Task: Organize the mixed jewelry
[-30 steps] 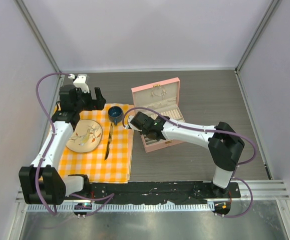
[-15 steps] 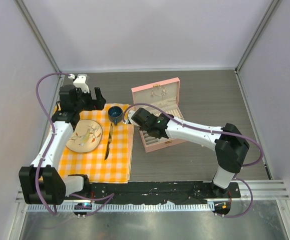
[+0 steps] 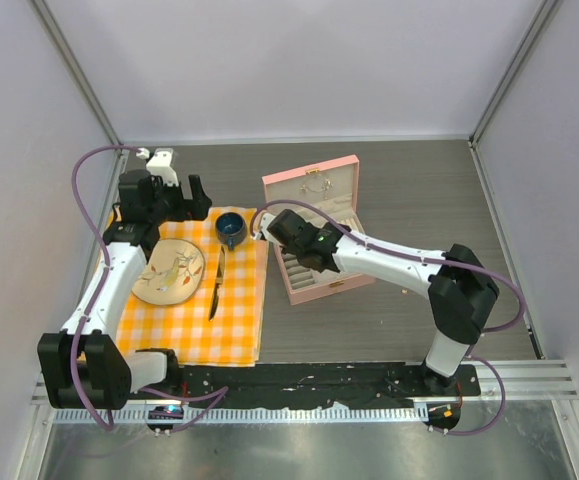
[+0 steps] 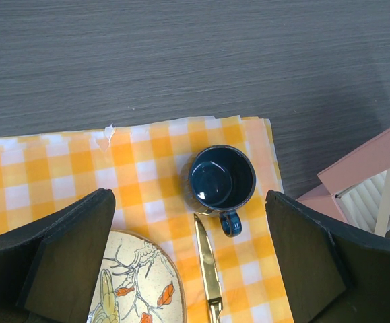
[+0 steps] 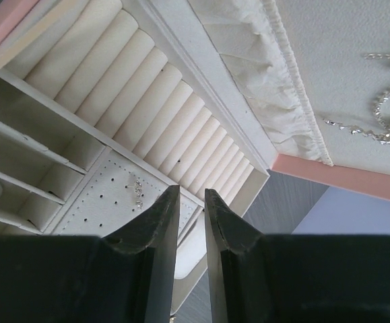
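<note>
- A tiny silvery earring sits on the perforated pad inside the open box; a chain rests against the lid lining.
- My right gripper hovers just above that pad. Its jaws are narrowed to a slit with nothing visible between them, which suits so small a piece.
- My left gripper hangs wide open to the left of the cup, out of the way.

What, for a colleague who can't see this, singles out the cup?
On the orange checked cloth left of the pink box, the cup stands at the far right corner, beyond the knife. Unlike the flat patterned plate, it is deep and dark blue.
</note>
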You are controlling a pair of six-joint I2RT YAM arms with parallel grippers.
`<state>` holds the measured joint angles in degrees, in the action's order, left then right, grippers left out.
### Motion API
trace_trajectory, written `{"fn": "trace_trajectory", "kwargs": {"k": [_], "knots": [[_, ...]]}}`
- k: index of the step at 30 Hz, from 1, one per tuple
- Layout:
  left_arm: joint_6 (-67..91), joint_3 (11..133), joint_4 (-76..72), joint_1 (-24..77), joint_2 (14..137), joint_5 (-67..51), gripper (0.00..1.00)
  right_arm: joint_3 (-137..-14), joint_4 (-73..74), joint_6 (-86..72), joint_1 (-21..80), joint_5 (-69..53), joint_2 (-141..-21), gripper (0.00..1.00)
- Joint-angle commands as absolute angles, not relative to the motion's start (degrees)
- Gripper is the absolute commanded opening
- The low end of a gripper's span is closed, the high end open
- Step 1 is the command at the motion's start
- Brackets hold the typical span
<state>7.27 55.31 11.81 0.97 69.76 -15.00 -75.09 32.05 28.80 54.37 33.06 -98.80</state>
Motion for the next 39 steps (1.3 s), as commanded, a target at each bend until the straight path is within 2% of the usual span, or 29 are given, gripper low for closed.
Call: {"fn": "trace_trajectory", "kwargs": {"k": [1,39], "knots": [[7.21,55.20,9.14,0.44,68.20,-15.38,1.00,-74.27,29.97,29.09,54.40,32.87,-99.32,0.27],[7.38,55.28,9.32,0.26,68.12,-15.56,1.00,-70.75,31.73,27.16,54.49,31.29,-96.86,0.27]]}}
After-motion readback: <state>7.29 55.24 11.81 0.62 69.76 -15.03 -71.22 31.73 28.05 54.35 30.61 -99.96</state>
